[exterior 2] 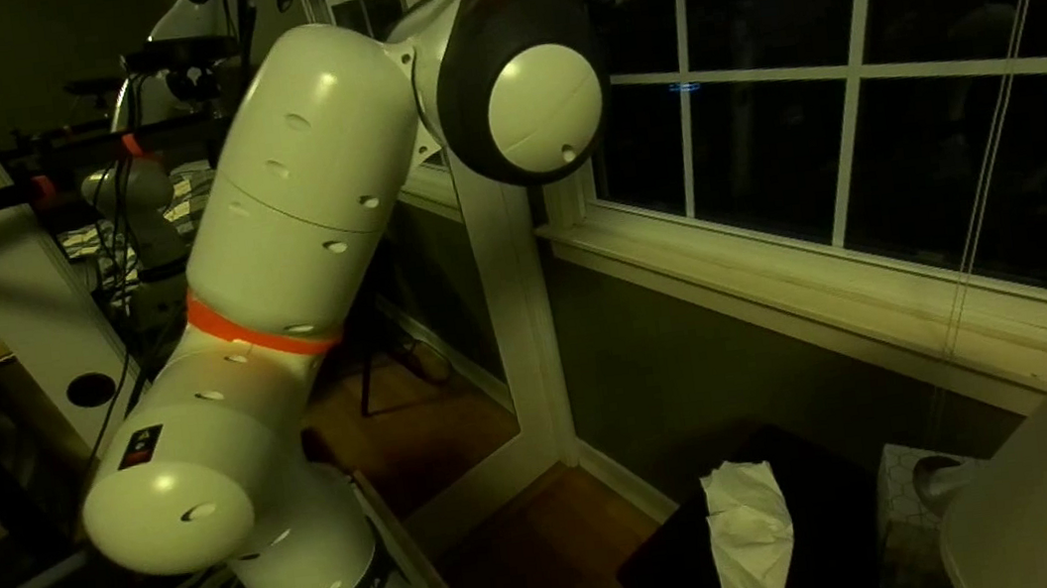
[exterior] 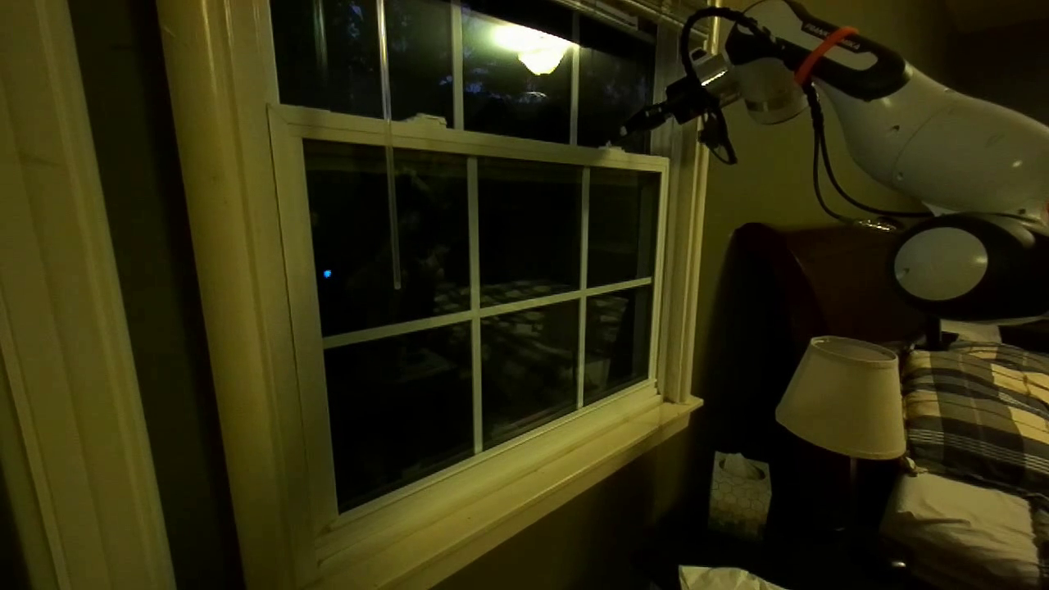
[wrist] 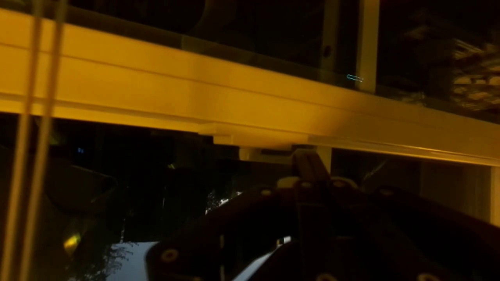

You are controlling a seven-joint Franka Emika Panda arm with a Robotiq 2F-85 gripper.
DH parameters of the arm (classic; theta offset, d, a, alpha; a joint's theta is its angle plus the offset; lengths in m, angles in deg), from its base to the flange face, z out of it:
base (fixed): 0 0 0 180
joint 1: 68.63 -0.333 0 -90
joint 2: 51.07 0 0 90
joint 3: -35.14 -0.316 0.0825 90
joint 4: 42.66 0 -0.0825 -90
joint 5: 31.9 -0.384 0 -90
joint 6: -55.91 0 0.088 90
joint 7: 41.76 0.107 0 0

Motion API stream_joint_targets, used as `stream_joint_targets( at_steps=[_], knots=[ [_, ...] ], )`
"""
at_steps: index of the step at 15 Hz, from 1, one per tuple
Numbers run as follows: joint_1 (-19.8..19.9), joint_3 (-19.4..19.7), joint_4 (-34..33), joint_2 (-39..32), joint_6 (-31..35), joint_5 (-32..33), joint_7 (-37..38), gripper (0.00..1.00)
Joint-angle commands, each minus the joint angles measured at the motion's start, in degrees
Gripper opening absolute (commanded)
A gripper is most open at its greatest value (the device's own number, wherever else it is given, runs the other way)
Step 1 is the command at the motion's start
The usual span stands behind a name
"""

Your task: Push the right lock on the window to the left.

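The window [exterior: 473, 315] has a pale frame; its lower sash's top rail [exterior: 524, 148] carries two small pale locks. The right lock [exterior: 612, 148] sits near the rail's right end. In the wrist view the right lock [wrist: 261, 141] shows on the rail's edge, partly hidden by the fingertips. My gripper [exterior: 627, 131] is just above and right of this lock in an exterior view. In the wrist view the gripper [wrist: 310, 156] has its fingers together, with nothing between them, close against the lock; contact is unclear. The gripper is out of view in an exterior view that shows the arm [exterior 2: 298, 162].
The left lock [exterior: 426, 120] sits further along the rail. A clear blind wand [exterior: 393, 205] hangs before the glass, and blind cords [wrist: 39, 117] cross the wrist view. Raised blinds [exterior: 623, 10] are above. A lamp [exterior: 844, 397] and tissue box [exterior: 740, 496] stand below.
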Motion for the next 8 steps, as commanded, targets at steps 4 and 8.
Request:
stream_joint_targets(
  at_steps=[4,8],
  knots=[
    [-0.8,-2.0,0.0,-2.0,4.5,-0.5,-0.2,0.0],
    [-1.1,-2.4,0.1,-2.9,6.7,-0.2,-0.1,0.0]
  ],
)
